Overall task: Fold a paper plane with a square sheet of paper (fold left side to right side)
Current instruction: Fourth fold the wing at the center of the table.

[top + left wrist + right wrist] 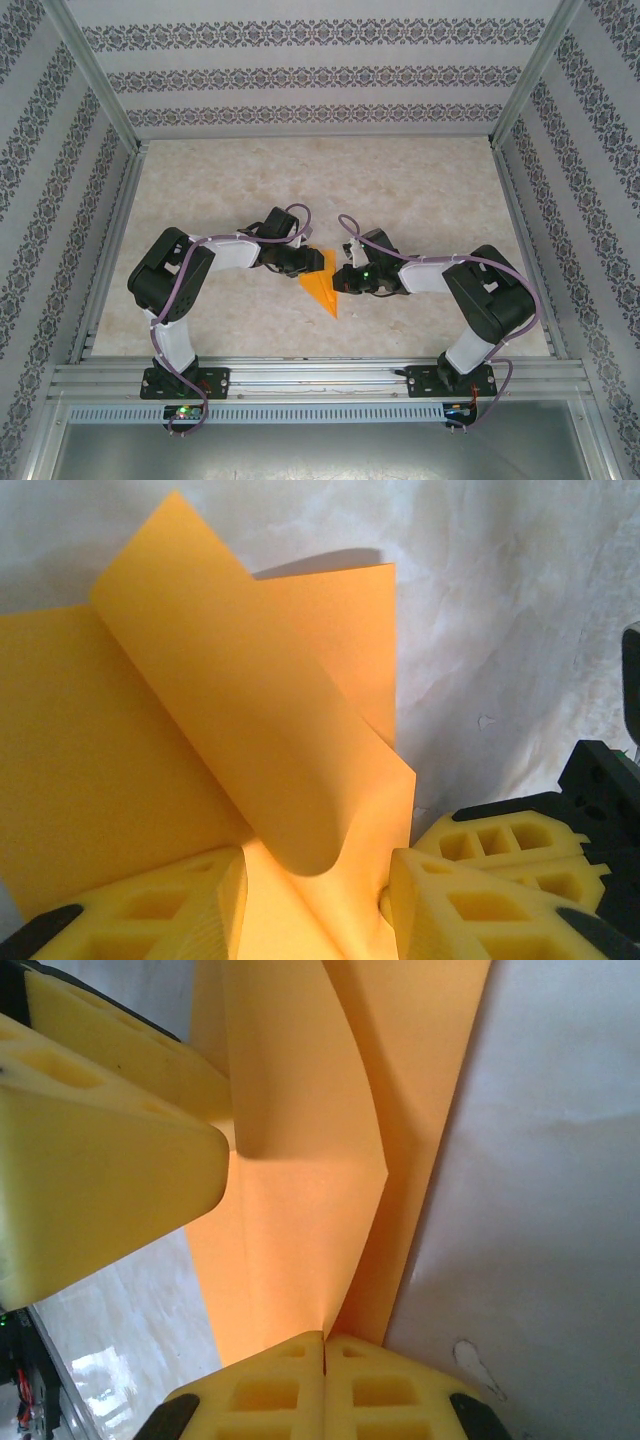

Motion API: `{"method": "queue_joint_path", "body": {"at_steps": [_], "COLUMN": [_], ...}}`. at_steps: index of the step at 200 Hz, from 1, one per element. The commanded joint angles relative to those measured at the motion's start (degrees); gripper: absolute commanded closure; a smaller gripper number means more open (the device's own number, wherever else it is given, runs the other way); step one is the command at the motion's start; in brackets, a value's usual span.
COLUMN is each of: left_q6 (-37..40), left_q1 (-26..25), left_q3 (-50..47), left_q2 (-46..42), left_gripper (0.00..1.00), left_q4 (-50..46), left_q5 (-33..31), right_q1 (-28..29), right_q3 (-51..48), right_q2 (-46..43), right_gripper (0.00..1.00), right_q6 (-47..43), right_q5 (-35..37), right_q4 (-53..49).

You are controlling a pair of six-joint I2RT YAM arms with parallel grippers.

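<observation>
The square sheet of thin bright orange paper (322,290) lies partly folded at the middle of the pale marbled table (250,190), one flap curling up. My right gripper (323,1355) is clamped tight on the flap's edge. My left gripper (315,880) has its jaws parted, with paper running between its yellow foam fingers (150,915).

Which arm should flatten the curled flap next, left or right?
Left, probably. The left hand is open astride the curled flap of the paper, free to press it flat. The right hand is shut on the paper edge, anchoring it.
</observation>
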Motion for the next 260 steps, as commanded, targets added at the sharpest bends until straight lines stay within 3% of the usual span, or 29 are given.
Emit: {"method": "queue_joint_path", "body": {"at_steps": [1, 139, 260], "left_q6": [1.54, 1.38, 0.49], "left_q1": [-0.5, -0.5, -0.53], "left_q3": [-0.44, -0.56, 0.18], "left_q2": [2.13, 1.52, -6.35], "left_gripper": [0.57, 0.57, 0.45], "left_q4": [-4.0, -3.82, -4.31], "left_q5": [-3.64, -3.55, -3.88], "right_q1": [-0.72, -0.62, 0.28], "right_q3": [1.27, 2.01, 0.83], "right_q2": [0.61, 2.39, 5.86], "right_gripper": [0.97, 0.98, 1.0], "right_q6": [-1.87, -2.68, -0.31], "right_q5": [1.13, 3.02, 7.46], "right_q4": [-1.45, -4.82, -8.55]}}
